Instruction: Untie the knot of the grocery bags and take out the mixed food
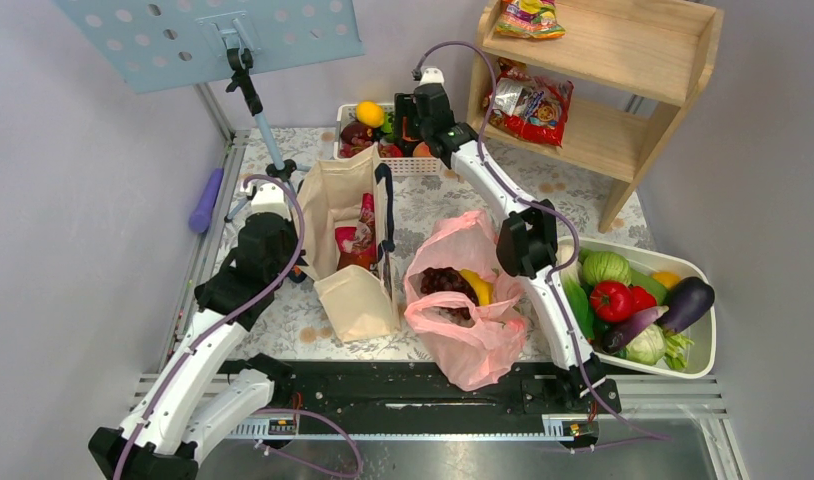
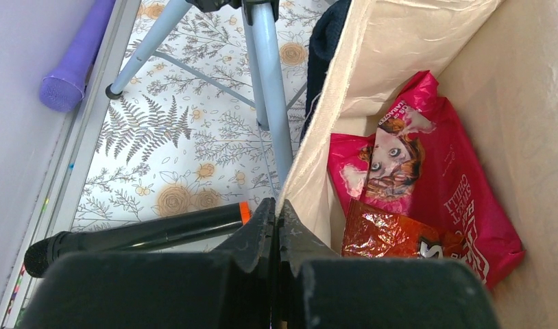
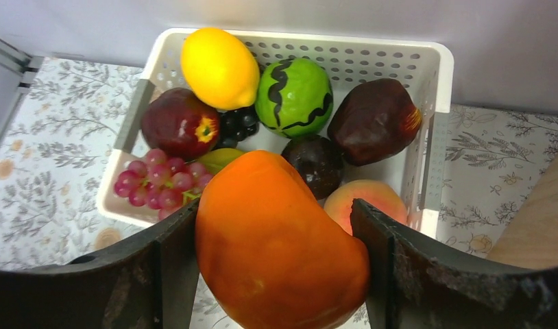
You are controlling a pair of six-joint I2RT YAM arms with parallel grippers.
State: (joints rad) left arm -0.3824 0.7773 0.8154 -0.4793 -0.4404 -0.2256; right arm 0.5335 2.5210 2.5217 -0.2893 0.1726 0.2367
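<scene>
A pink grocery bag [image 1: 470, 345] lies open at the table's middle with dark grapes [image 1: 445, 282] and a banana [image 1: 477, 287] inside; the knot is out of view. My right gripper [image 3: 275, 205] is shut on an orange mango-shaped fruit [image 3: 276, 247], held above the white fruit basket [image 3: 427, 82] at the far edge. My left gripper [image 2: 277, 212] is shut on the left rim of the beige canvas tote [image 2: 372, 62]. A magenta snack packet [image 2: 427, 164] and a red-orange one [image 2: 393, 236] lie inside the tote.
The basket holds a lemon [image 3: 219, 66], a green melon [image 3: 293, 96], red grapes [image 3: 156, 185] and dark fruit. A white tray [image 1: 703, 350] of vegetables sits at the right. A wooden shelf [image 1: 623, 110] stands at the back right. A stand's legs [image 2: 269, 89] and a black microphone [image 2: 139, 236] lie left of the tote.
</scene>
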